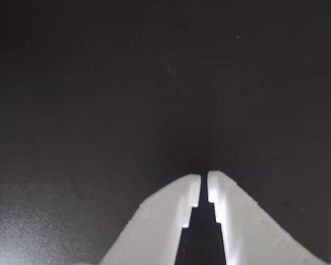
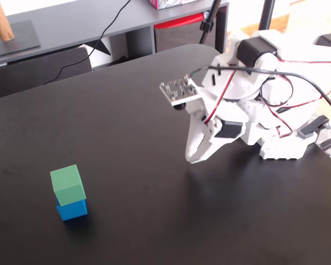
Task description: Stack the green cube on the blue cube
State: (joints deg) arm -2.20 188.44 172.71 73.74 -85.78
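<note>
In the fixed view the green cube (image 2: 68, 184) sits on top of the blue cube (image 2: 72, 210) at the lower left of the black table (image 2: 143, 121). The white gripper (image 2: 195, 158) is far to the right of the stack, folded back near the arm's base, tips pointing down close to the tabletop. In the wrist view the gripper (image 1: 204, 185) is shut, its two white fingertips nearly touching with nothing between them, over bare black table. Neither cube shows in the wrist view.
The arm's white base (image 2: 281, 132) with red and black cables stands at the right edge of the table. A grey shelf unit (image 2: 99, 33) runs behind the table's far edge.
</note>
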